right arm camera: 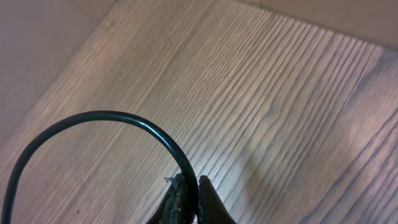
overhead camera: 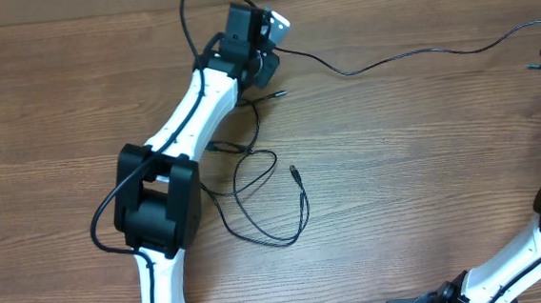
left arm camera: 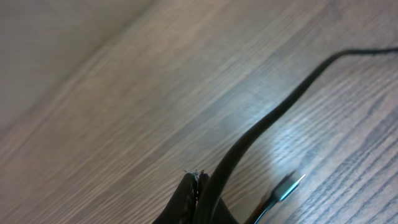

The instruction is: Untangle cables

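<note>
Overhead: one stretched cable (overhead camera: 388, 60) runs right from the left gripper (overhead camera: 268, 54). The looped cables (overhead camera: 265, 204) at centre lie crossed, so I judge untangling partly done.

Left wrist: the fingers are clamped on that cable.

Right wrist: the right gripper (right arm camera: 189, 186) is clamped on a curved cable (right arm camera: 112, 117).

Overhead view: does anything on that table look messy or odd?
Yes: the cables lie in crossing loops beside the left arm, not laid straight. One strand trails from the left gripper far to the right.
</note>
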Motion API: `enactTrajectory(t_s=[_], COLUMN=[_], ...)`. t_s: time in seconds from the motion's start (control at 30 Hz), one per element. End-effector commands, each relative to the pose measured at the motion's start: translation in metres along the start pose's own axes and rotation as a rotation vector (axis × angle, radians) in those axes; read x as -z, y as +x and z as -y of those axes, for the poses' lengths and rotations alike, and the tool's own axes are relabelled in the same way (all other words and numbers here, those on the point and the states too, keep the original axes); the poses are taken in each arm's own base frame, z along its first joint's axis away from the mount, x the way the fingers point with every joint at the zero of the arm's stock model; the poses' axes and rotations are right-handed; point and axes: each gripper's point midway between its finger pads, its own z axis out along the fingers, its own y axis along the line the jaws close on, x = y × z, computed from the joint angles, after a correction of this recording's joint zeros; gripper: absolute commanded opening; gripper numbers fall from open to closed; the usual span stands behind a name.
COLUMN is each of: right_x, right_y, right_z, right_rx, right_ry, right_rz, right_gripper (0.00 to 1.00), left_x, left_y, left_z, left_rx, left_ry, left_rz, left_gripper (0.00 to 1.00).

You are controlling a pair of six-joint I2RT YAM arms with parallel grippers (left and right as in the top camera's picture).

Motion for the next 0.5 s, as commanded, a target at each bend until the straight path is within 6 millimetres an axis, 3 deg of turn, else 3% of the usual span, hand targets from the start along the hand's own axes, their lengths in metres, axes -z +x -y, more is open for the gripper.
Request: enactTrajectory(t_s=[0.0,0.37,0.47], right_x=[-0.003,-0.010,-0.016], right_y=[-0.023,-0.073,-0.078], right_z=[0.010,0.031,0.035], right_rx=[-0.011,0.014,0.017], right_ry=[0.017,0.020,0.018], right_rz=[0.066,0.263,0.294], right_gripper=[0.04,0.04,0.04], left_x=[-0.020,-0.043,-0.045], left_y=[0.006,-0.008,-0.014], left_z=[0.014,0.020,0.022], left_rx=[-0.042,-0.048,-0.051], left_ry=[0.027,0.008,0.006], left_rz=[-0.011,0.070,0.099], left_gripper=[0.04,0.04,0.04])
